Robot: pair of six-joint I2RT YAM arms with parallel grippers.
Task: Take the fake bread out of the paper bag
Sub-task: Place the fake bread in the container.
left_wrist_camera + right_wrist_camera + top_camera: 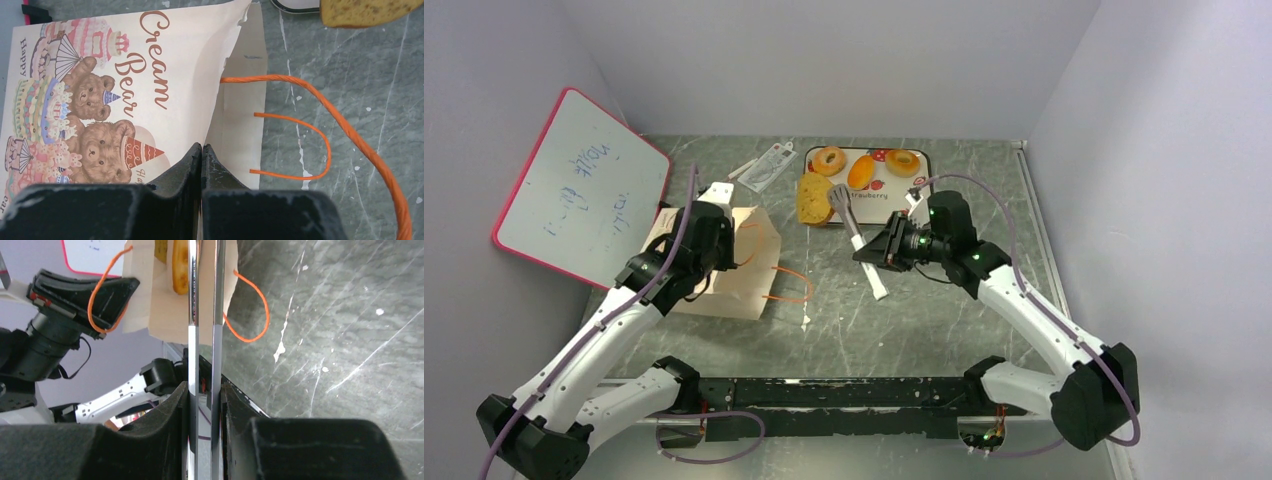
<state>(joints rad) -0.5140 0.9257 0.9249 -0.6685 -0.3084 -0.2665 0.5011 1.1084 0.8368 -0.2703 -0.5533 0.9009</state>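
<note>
the table [944, 320] had a grey-green top like stone, with thin white veins and some small white specks. plain walls stood on three sides of it: the back wall [824, 60], the left wall [484, 80] and the right wall [1164, 150]. all three were smooth and pale grey-white. a thin metal strip [1036, 220] ran along the right edge of the table, at the foot of the right wall. a whiteboard [584, 190] with a pink-red frame leaned tilted at the left wall. it carried faint blue writing, too blurred to read. the light was soft and even, and the shadows on the table were weak.
</note>
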